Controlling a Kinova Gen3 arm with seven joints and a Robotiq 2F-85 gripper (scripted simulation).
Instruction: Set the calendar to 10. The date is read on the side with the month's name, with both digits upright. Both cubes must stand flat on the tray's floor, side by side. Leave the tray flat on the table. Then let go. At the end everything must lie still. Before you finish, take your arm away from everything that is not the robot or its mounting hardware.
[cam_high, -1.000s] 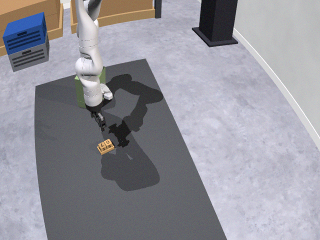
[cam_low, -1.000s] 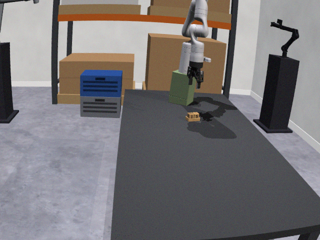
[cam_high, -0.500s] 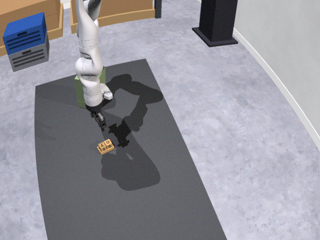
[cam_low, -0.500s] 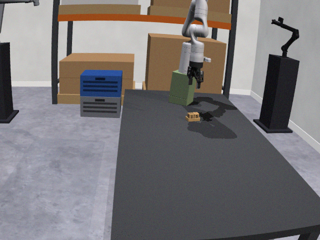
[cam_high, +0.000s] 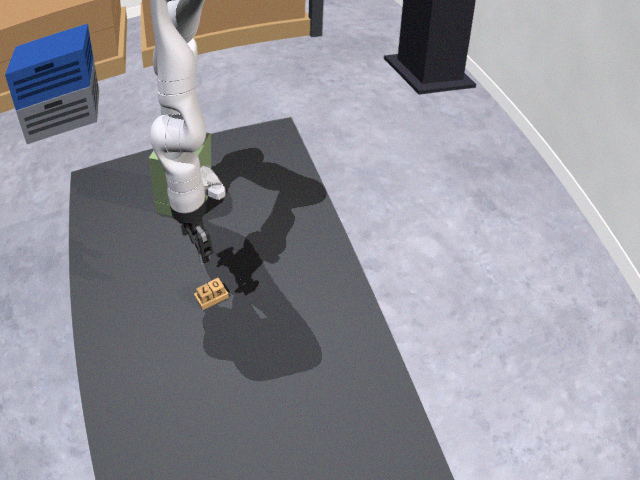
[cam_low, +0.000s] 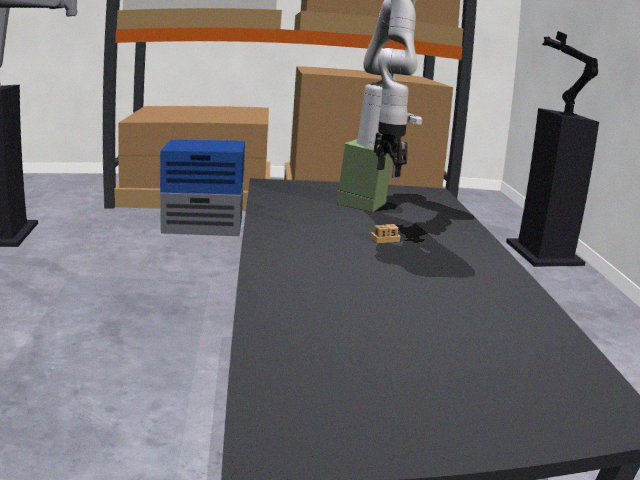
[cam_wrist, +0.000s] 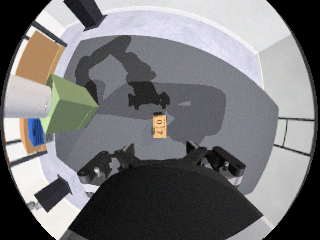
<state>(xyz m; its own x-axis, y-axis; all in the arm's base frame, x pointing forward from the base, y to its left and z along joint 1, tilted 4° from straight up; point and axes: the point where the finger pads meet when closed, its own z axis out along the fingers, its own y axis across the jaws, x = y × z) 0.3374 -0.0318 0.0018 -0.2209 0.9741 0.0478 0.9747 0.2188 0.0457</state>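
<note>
Pincer (cam_low: 393, 164) hangs fully spread and empty above the calendar (cam_high: 211, 292); those small wooden cubes look light, rigid, fairly smooth — pinch one across opposite flat sides

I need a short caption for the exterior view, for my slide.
Open gripper hangs above the table; the calendar shows 15, both cubes in the tray.

Hand (cam_wrist: 162, 160) open, empty, above small calendar (cam_wrist: 159, 126).
</note>
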